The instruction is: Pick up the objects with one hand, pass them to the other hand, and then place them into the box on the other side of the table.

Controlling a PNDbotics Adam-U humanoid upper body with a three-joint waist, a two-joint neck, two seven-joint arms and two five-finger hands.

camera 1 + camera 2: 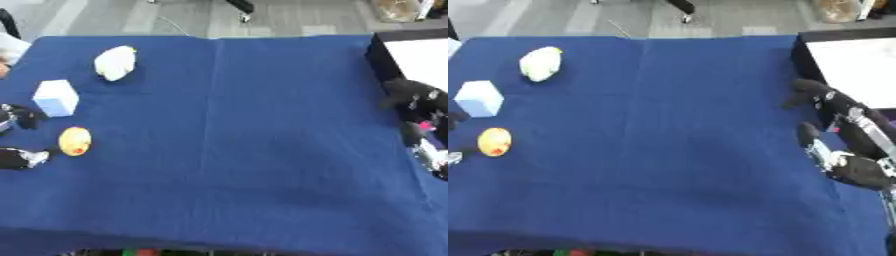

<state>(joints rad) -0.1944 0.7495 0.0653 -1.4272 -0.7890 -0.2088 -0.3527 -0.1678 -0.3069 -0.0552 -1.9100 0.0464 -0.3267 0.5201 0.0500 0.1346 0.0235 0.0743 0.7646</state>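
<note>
Three objects lie on the blue cloth at the left: a white and pale yellow lump (115, 62) at the back, a light blue block (56, 97) in front of it, and a round yellow thing with a red spot (75, 141) nearest. My left hand (12, 158) shows at the left edge, open, its fingers (23, 116) spread just left of the yellow thing and the block, holding nothing. My right hand (833, 102) hovers open and empty at the right edge, beside the black box with a white inside (801, 55).
The blue cloth (245, 130) covers the whole table, and its middle carries nothing. Grey floor shows beyond the far edge. The box stands at the back right corner.
</note>
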